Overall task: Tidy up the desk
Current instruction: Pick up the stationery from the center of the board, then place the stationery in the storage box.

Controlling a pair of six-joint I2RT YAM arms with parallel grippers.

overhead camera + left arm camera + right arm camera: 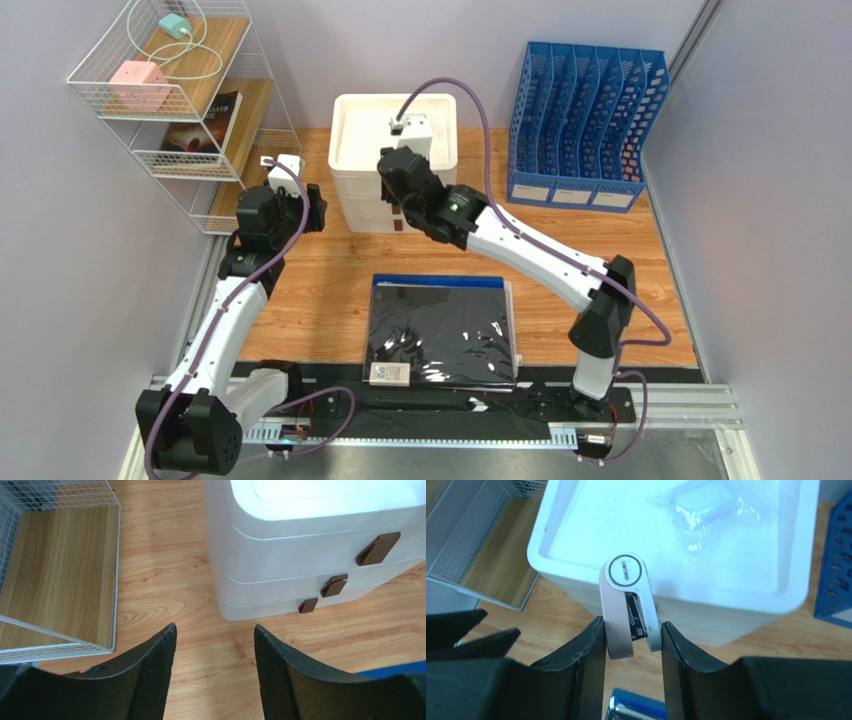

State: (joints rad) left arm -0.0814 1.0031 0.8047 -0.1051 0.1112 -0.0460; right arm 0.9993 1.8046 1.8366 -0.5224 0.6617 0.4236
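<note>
The desk [330,280] is a wide light-wood top. My right gripper [633,630] is shut on a pink and white stapler [626,600], which stands upright between the fingers. It hangs at the front edge of the white drawer unit [591,535], just over the unit's open top tray. In the top view the right gripper [395,175] is at the drawer unit [360,130], and the stapler is hidden there. My left gripper [215,632] is open over bare wood, with nothing between its fingers. It is left of the drawer unit [280,560].
A white wire shelf [180,100] at the back left holds a pink cube [137,82] and a book [205,125]. A blue file holder [585,120] stands at the back right. A dark folder [440,330] lies near the front edge. A clear plastic packet [706,507] lies in the top tray.
</note>
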